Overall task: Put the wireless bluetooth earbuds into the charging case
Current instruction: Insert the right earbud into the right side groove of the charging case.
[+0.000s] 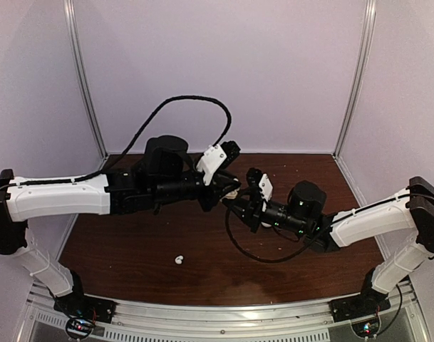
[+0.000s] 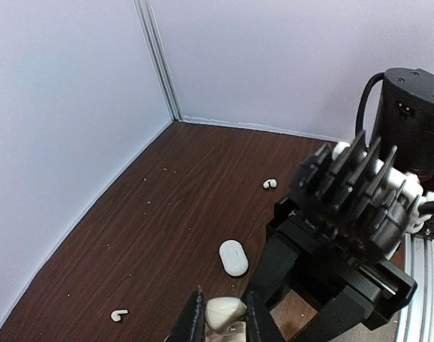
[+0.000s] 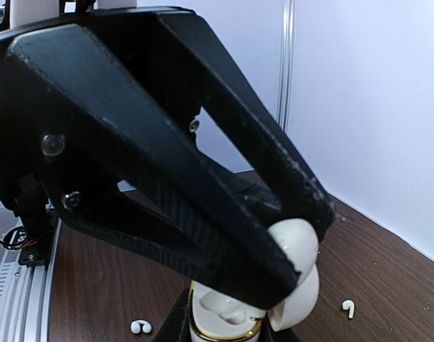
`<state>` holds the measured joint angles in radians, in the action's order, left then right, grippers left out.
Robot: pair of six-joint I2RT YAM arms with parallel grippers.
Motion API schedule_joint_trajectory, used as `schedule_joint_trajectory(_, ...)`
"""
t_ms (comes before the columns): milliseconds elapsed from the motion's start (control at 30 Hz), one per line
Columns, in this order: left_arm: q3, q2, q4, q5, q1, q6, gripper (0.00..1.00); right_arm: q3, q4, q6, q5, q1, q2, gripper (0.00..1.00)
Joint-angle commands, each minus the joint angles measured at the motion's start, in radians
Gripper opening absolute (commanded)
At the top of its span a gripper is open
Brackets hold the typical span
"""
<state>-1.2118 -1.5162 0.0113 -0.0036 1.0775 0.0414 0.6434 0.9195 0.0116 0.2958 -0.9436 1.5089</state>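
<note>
**A:** Where are the earbuds (image 2: 269, 184)?

**B:** Loose on the brown surface (image 2: 167, 214). The left wrist view finds two. One lies far ahead, past a closed second case (image 2: 234, 257), and another earbud (image 2: 119, 313) lies low at the left.

**A:** And the right wrist view?

**B:** Two there as well: one earbud (image 3: 140, 327) left of the charging case (image 3: 224, 317), one earbud (image 3: 349, 308) to its right. The top view shows only a single earbud (image 1: 179, 260), well apart from both arms.

**A:** The case itself?

**B:** It is open and gold-rimmed, with its lid (image 3: 300, 299) tipped up at the right. Only the right wrist view shows that. The right gripper has its jaws clenched on the case, and the left one's camera sees just a white lump between its own jaws.

**A:** The left gripper?

**B:** Its jaws converge just above the case, with a rounded white shape (image 3: 295, 242) at their tips. I cannot tell whether they grip it, or whether it is lid or earbud.
</note>
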Motion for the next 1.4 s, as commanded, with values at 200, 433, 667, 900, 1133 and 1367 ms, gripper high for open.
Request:
schedule_joint_trajectory(200, 0.03, 0.022, -0.007, 0.041, 0.006, 0.015, 0.08, 0.017, 0.077, -0.058, 0.006, 0.01, -0.042, 0.0)
schedule_joint_trajectory(433, 0.035, 0.026, -0.007, 0.053, 0.006, 0.012, 0.08, 0.012, 0.088, -0.073, 0.001, 0.017, -0.043, 0.0)
schedule_joint_trajectory(667, 0.031, 0.014, -0.002, 0.055, 0.005, 0.012, 0.08, 0.024, 0.09, -0.076, 0.031, 0.018, -0.034, 0.0)
schedule_joint_trajectory(900, 0.019, -0.002, 0.004, 0.058, 0.005, 0.02, 0.08, 0.039, 0.09, -0.085, 0.104, 0.017, -0.016, 0.0)
schedule_joint_trajectory(1133, 0.042, 0.001, 0.004, 0.089, 0.005, 0.022, 0.08, 0.031, 0.095, -0.085, 0.089, 0.018, -0.03, 0.0)
schedule_joint_trajectory(1367, 0.064, 0.002, -0.007, 0.125, 0.005, 0.026, 0.11, 0.022, 0.108, -0.073, 0.098, 0.025, -0.049, 0.0)
